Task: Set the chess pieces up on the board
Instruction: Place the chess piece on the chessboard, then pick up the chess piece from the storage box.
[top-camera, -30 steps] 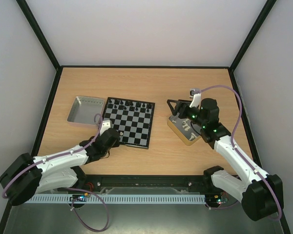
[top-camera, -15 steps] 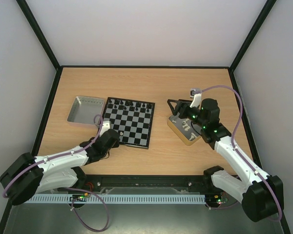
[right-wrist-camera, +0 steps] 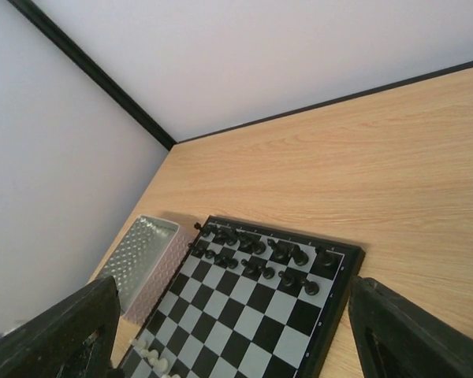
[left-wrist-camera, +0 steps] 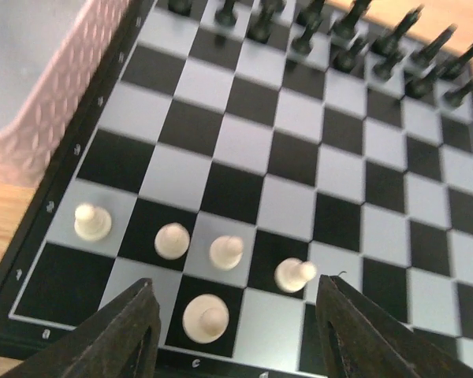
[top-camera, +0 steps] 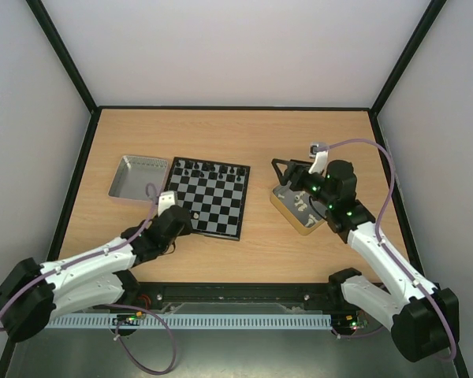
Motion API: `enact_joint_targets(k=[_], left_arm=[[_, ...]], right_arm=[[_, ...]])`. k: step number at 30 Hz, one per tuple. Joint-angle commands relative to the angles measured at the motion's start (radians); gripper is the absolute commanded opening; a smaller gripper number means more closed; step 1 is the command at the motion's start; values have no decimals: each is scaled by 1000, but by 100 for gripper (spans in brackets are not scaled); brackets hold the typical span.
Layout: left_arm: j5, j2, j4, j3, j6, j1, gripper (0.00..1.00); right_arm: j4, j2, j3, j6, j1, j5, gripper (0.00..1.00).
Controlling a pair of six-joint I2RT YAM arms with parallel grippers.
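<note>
The left claw stands open, gripping nothing. Five tiny cream chess pieces stand between and just ahead of its fingers, on the near rows of the black-and-silver checked board. The right claw gapes empty over the gold-sided square tin.

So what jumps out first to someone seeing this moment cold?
The small black-and-silver chequered chessboard, left of centre: tiny black chess pieces line its far edge, only five tiny cream chess pieces stand in its near left corner. The left gripper hangs open over those; the right gripper, also open, hovers at the gold-sided square tin.
</note>
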Motion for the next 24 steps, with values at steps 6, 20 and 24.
enact_joint_targets(k=[6,20,24], left_arm=[[-148,-231,-36,225,203,62,76],[34,-230,17,435,396,166,95],[64,-219,45,393,393,167,96]], right_arm=[[-181,-18,69,19,5,378,76],[-385,254,100,154,-49,509,48],[-387,372,83,145,-52,500,41]])
